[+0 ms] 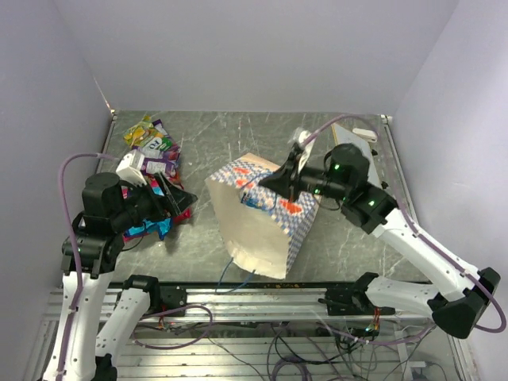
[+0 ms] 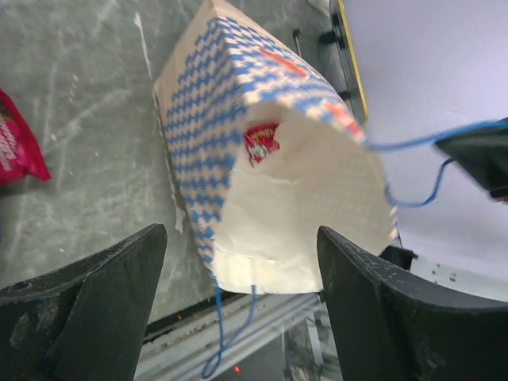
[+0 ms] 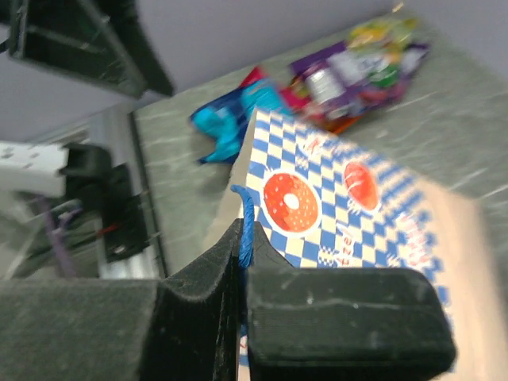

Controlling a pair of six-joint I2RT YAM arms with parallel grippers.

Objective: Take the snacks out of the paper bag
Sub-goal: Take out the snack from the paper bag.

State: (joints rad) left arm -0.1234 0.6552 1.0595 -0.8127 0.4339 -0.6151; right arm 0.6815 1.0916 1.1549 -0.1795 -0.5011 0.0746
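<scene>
Checkered paper bag lies tipped on its side mid-table, with glossy snacks heaped to its left.

The bag is stiff paper, blue-and-white checks with orange doughnut prints, plain cream inside; a red packet shows in its open mouth. The right gripper is pinched tight on the thin blue string handle. The left gripper stands wide and holds nothing, near the crinkly wrappers on the grey marbled table.
</scene>
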